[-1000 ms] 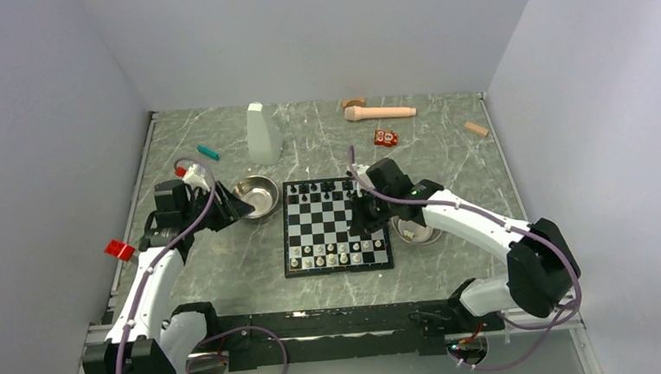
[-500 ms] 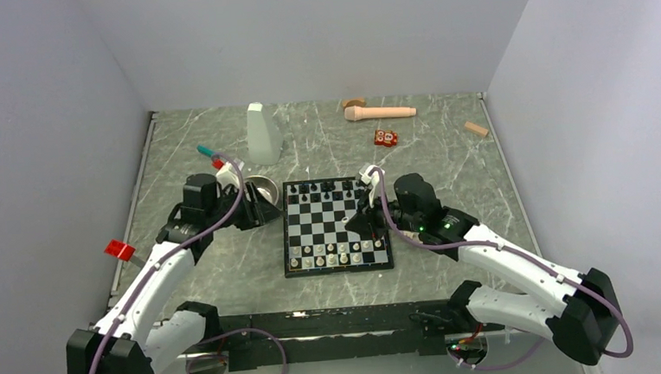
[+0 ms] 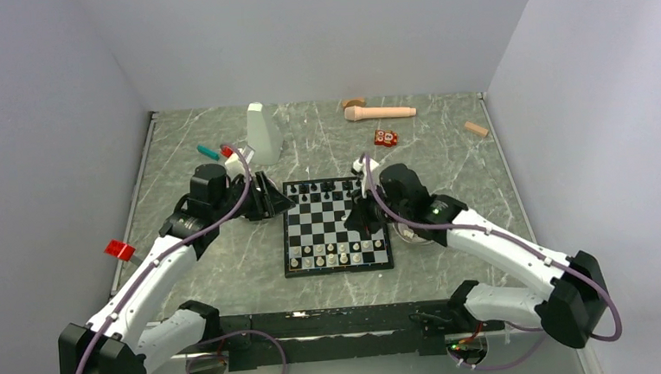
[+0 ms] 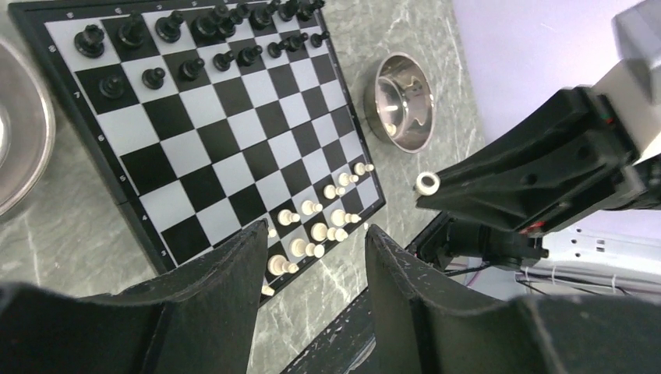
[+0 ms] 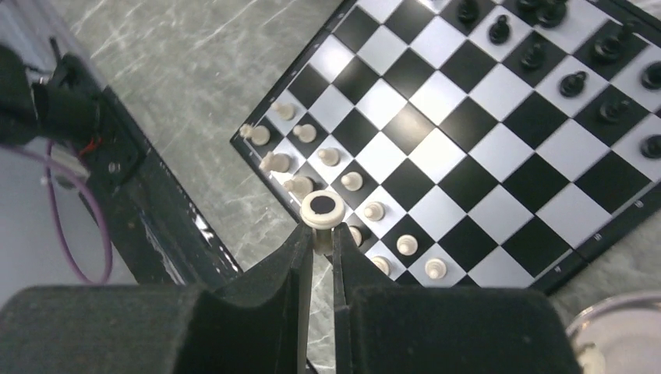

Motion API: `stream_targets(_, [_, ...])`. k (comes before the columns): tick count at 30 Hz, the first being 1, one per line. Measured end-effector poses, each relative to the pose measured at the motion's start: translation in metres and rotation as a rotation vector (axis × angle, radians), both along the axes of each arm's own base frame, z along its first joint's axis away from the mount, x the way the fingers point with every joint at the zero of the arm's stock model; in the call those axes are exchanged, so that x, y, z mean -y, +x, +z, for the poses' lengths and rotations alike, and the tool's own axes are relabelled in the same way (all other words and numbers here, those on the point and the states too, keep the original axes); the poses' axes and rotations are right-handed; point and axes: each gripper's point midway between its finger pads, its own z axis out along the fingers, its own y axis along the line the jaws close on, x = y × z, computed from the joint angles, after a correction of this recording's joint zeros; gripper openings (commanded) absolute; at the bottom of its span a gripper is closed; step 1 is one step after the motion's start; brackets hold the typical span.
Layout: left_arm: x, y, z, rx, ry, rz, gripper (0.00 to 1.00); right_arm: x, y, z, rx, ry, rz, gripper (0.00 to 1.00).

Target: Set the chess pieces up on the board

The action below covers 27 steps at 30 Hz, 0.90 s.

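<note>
Hovering over the right side of the chessboard (image 3: 336, 225), the right gripper (image 5: 321, 234) is clamped on a cream chess piece (image 5: 323, 209) (round base toward the camera). The left gripper (image 4: 316, 257), jaws apart, hangs by the board's far left corner. The far rows hold black pieces (image 3: 323, 187), the near rows cream pieces (image 3: 335, 254).

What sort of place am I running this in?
Probably a lab robot cell, not a home: a marbled table boxed in by plain white walls, two arms bolted to its near edge, and stray props like a bottle around the board.
</note>
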Motion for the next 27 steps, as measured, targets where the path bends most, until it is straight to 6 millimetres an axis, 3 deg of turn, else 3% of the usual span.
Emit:
stream_targets(6, [-0.010,0.003,-0.007,-0.023,0.035,0.054,0.54,0.001,0.030,0.018,-0.112,-0.102,-0.150,0.00])
stream_targets(9, [-0.018,0.006,-0.006,-0.020,0.038,0.086,0.54,0.001,0.040,0.014,-0.157,-0.164,-0.173,0.00])
stream_targets(15, [-0.046,0.010,-0.010,-0.021,0.049,0.176,0.56,0.010,0.048,-0.029,-0.217,-0.341,-0.166,0.00])
stream_targets(21, [-0.093,0.016,-0.020,-0.046,0.056,0.321,0.55,0.010,0.056,-0.063,-0.204,-0.435,-0.123,0.00])
stream_targets(27, [-0.110,0.016,-0.027,-0.073,0.054,0.361,0.55,0.001,0.062,-0.086,-0.158,-0.456,-0.093,0.03])
